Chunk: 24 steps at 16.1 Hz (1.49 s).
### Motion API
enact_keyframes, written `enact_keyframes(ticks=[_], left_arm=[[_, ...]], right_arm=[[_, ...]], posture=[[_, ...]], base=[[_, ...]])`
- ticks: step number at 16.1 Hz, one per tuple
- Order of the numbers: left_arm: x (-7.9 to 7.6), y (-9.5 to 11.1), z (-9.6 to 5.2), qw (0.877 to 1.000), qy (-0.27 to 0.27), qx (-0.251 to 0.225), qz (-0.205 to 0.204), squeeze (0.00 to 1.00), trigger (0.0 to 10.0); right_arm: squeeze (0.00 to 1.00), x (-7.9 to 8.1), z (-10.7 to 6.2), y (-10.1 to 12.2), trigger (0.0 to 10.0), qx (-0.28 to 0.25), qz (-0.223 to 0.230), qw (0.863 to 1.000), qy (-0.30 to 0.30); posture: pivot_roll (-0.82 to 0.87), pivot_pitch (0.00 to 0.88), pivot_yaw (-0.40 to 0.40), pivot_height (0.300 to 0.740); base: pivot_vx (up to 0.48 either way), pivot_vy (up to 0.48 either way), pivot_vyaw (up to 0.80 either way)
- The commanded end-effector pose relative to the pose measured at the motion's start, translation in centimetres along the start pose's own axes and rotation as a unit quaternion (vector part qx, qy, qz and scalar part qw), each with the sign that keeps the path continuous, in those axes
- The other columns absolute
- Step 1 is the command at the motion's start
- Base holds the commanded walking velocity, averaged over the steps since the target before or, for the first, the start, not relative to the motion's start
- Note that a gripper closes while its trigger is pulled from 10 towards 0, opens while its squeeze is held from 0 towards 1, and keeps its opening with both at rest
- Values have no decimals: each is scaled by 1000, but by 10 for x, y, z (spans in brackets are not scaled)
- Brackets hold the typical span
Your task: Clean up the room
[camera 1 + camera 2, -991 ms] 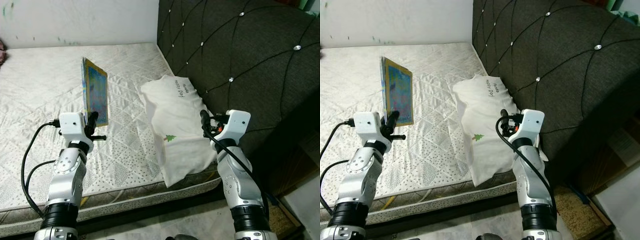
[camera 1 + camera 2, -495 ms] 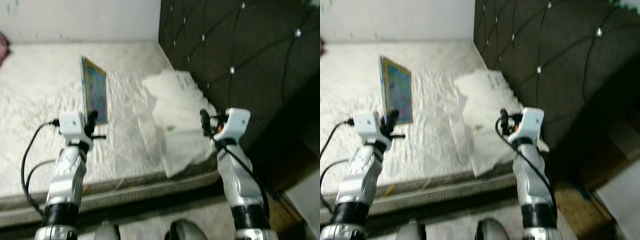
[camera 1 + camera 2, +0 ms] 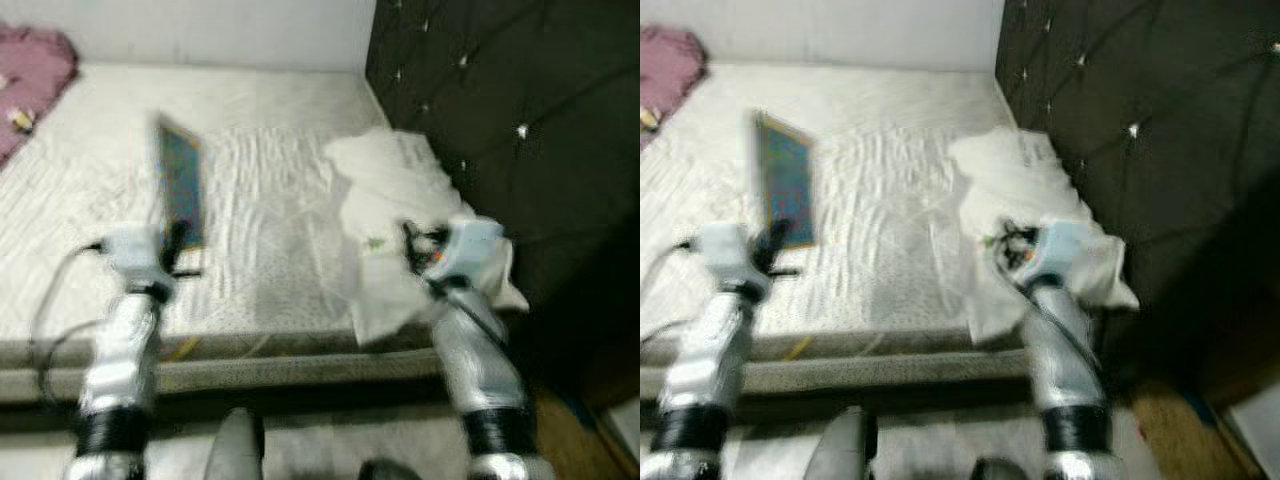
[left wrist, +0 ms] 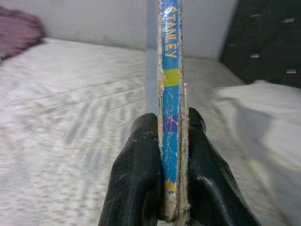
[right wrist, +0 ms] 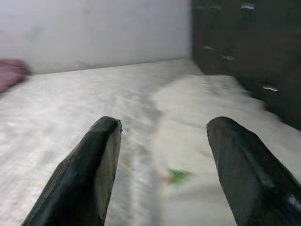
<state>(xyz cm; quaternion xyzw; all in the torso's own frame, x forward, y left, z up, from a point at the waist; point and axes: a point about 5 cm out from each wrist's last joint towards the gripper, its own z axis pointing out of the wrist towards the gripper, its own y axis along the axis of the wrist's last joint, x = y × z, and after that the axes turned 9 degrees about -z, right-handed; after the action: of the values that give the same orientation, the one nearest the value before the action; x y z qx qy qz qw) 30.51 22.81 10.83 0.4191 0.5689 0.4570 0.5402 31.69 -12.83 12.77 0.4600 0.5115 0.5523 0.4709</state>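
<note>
Views blurred: your camera has swung left since a second ago, and a pink heap (image 3: 35,75) now shows at the mattress's far left corner; read that as head motion, not the things moving. Your left gripper (image 4: 170,186) is pressed together on the lower edge of a thin picture book (image 3: 181,188), fingers (image 4: 136,176) clamped either side of its spine, holding it upright above the mattress (image 3: 270,200) near the front edge, same as before. Your right gripper (image 5: 162,160) hangs spread, holding nothing, over the white pillow (image 3: 400,210), which lies by the dark tufted headboard (image 3: 500,100) at the mattress's right edge, its corner drooping over the front. Judgement: you are turning away with the book lifted off, carrying it to wherever it belongs; the pillow and pink heap look left to tidy. Grip appears firm, though a thin book pinched at one edge could swing while you walk.
</note>
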Motion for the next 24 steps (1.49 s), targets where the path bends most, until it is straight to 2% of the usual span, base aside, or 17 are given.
enact_keyframes(ticks=[1, 4, 11, 14, 17, 19, 24], left_arm=[[-20, 12, 7, 999, -37, -28, -2, 0, 10000], [-20, 11, 7, 999, -35, -28, -1, 0, 10000], [-20, 7, 8, 1000, -21, -15, 0, 0, 10000], [-19, 9, 11, 1000, -14, -23, 6, 0, 10000], [-18, 7, 2, 1000, -11, -17, 1, 0, 10000], [-13, -3, -8, 1000, -15, 4, 2, 0, 10000], [-22, -3, -12, 999, -45, 6, -6, 0, 10000]], right_arm=[[0, -18, -5, -5, 10000, 10, -9, 1000, -25], [0, -16, -5, -5, 10000, 9, -8, 1000, -17], [0, -14, -9, -5, 10000, 9, -12, 1000, -9], [0, -14, -14, -9, 10000, 15, -29, 999, 5], [0, -9, -23, -14, 10000, 29, -28, 999, 22], [0, -5, -28, -21, 10000, 41, -12, 999, 10], [0, -3, -37, -23, 10000, 53, -12, 998, 16]], posture=[[-25, 0, -52, 662], [-25, 0, -52, 662], [-41, 0, -34, 662], [-38, 0, -68, 662], [-21, 0, -75, 662], [-24, 0, -56, 662], [-29, 26, -67, 662]], base=[[259, 0, 0], [259, 0, 0], [0, 0, 0], [0, 0, 677], [0, 0, 710], [0, 0, 0], [0, 0, 0]])
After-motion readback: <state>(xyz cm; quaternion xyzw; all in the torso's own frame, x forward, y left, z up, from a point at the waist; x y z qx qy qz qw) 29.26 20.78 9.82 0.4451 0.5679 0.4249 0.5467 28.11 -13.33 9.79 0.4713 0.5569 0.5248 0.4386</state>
